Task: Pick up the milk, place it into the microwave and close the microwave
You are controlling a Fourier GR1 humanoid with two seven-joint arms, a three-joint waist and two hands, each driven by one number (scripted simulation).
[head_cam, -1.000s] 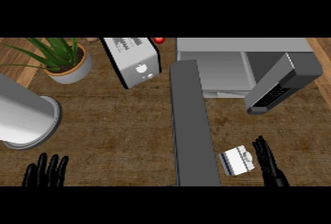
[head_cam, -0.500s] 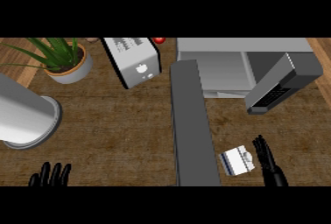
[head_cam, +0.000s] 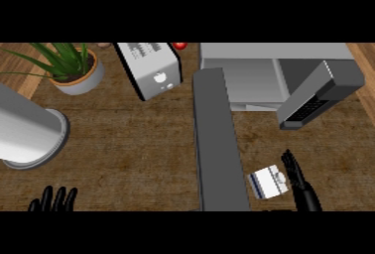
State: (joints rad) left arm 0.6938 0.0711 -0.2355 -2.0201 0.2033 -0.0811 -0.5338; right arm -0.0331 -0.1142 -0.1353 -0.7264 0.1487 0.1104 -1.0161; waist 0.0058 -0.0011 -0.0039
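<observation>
Watching through the head camera, I counted one milk carton [head_cam: 266,183], lying on the counter [head_cam: 147,149] at near right. Beside it on the right was the right hand [head_cam: 302,186], fingers straight and gripping nothing; contact was hard to judge. The left hand [head_cam: 55,200] rested at near left with its fingers up and relaxed, its palm cut off. One microwave [head_cam: 249,74] stood at far right, well apart from the carton. One long grey panel [head_cam: 216,144] ran nearward from it. One toaster [head_cam: 154,69] and one potted plant [head_cam: 73,69] stood at far left.
</observation>
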